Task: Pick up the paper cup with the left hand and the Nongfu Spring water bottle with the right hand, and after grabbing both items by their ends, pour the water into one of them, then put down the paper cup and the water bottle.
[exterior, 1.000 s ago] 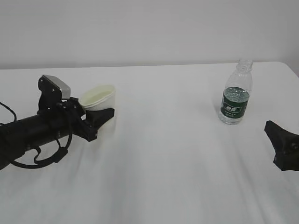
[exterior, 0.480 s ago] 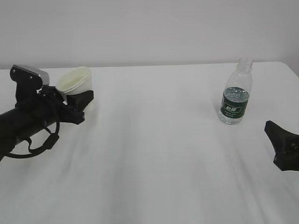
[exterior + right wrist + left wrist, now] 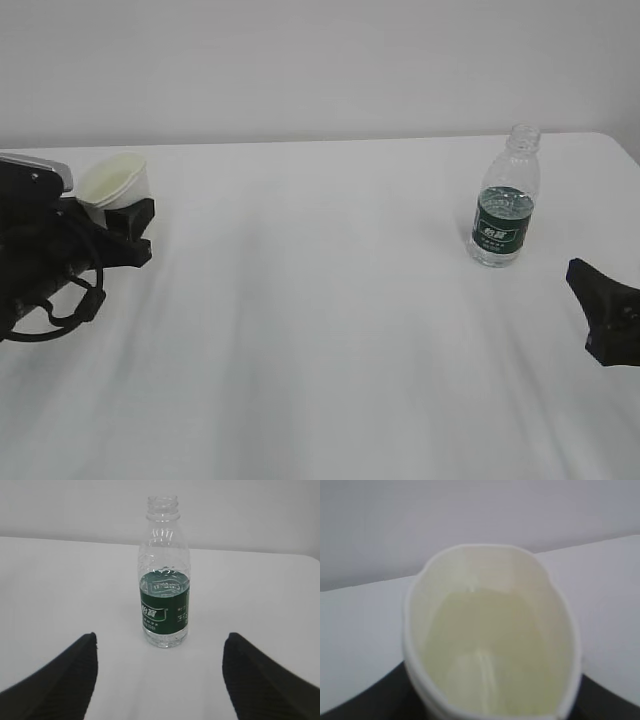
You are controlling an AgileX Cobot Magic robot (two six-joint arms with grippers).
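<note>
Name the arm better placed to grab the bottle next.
Right. Its open claw faces the bottle, which stands upright and free between its fingers' line. The left claw is far across the table, holding the cup.

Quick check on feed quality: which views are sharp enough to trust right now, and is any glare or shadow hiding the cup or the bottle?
Left wrist view: the white tapered paper cup fills the frame, soft and out of focus. Right wrist view: the clear ribbed plastic bottle with the green label is sharp, with faint highlights only; the right end effector fingers look slightly soft. Exterior view: flat, even light, very faint shadows, mildly grainy; nothing washed out.
</note>
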